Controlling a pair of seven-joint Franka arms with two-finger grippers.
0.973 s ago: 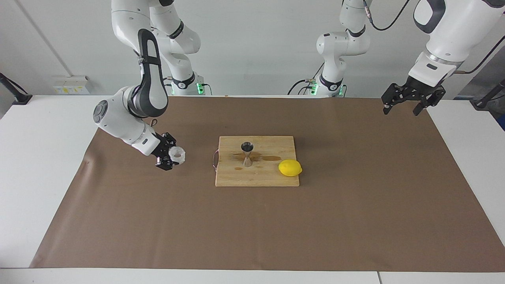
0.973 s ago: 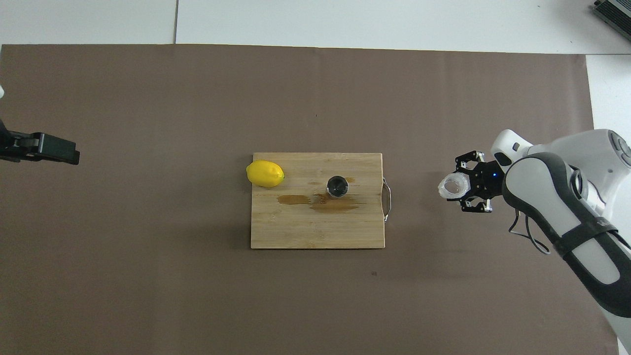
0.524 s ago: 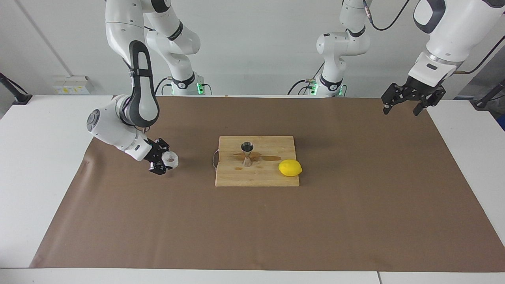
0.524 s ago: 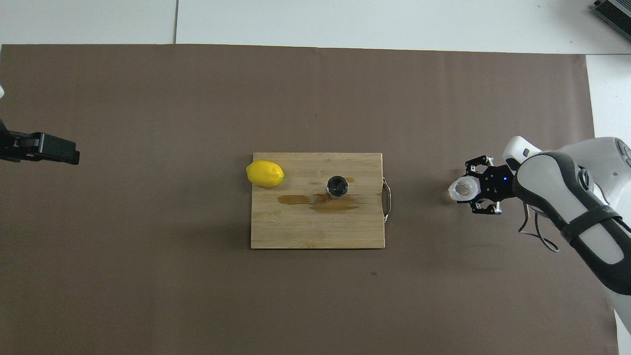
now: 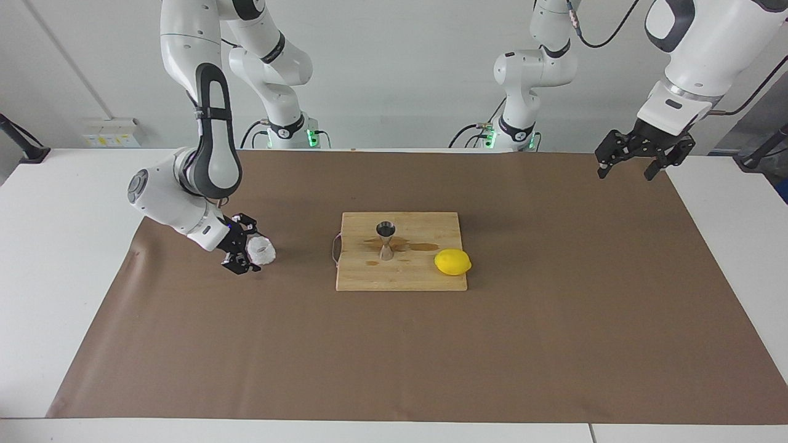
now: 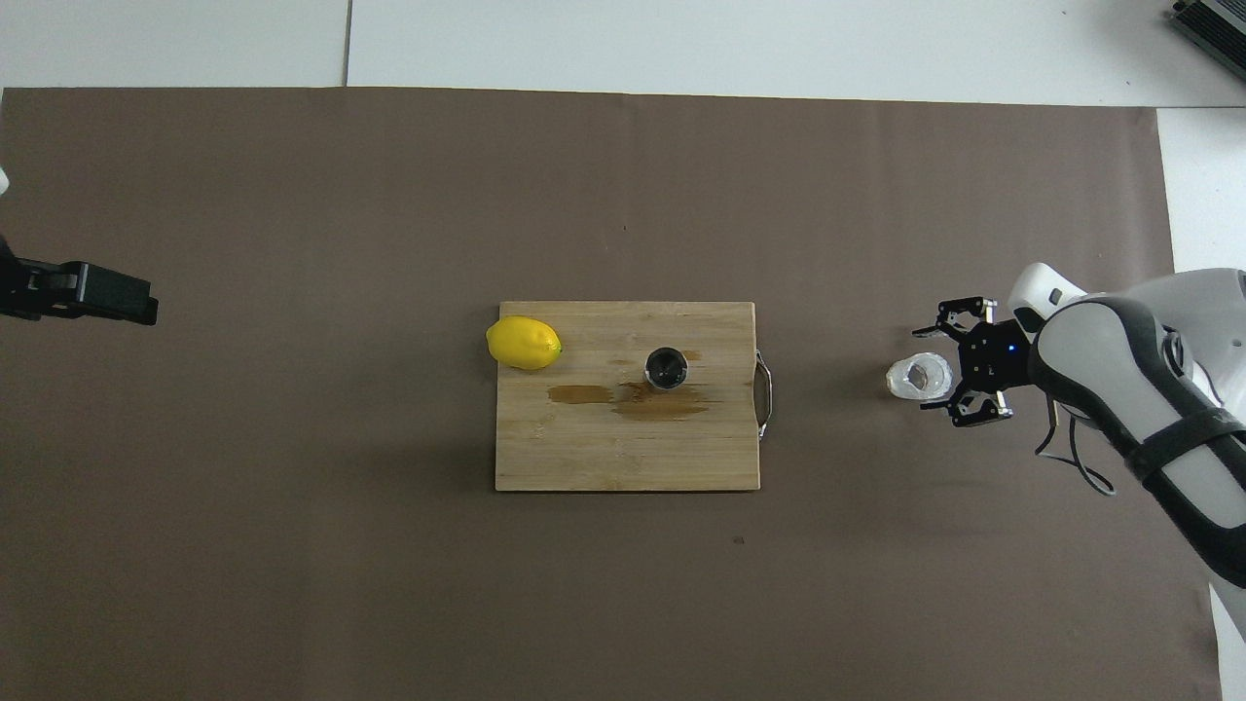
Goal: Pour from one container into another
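Right gripper [image 6: 942,378] stood low with fingers apart beside glass cup [image 6: 919,376] on brown mat [image 6: 389,584] toward right arm's end, jigger [image 5: 386,240] upright on cutting board [image 5: 425,277], left gripper [image 5: 634,161] waited spread apart over mat's edge.

This looks like a robotics lab rather than a kitchen. 2 white jointed robot arms [image 5: 203,123] are bolted at one edge of a plain white table [image 5: 61,246], which is covered by a taped-down sheet of brown paper [image 5: 554,307]. Bare white walls, loose black cables [image 5: 606,34] and what may be a wall socket strip [image 5: 111,132] complete it.
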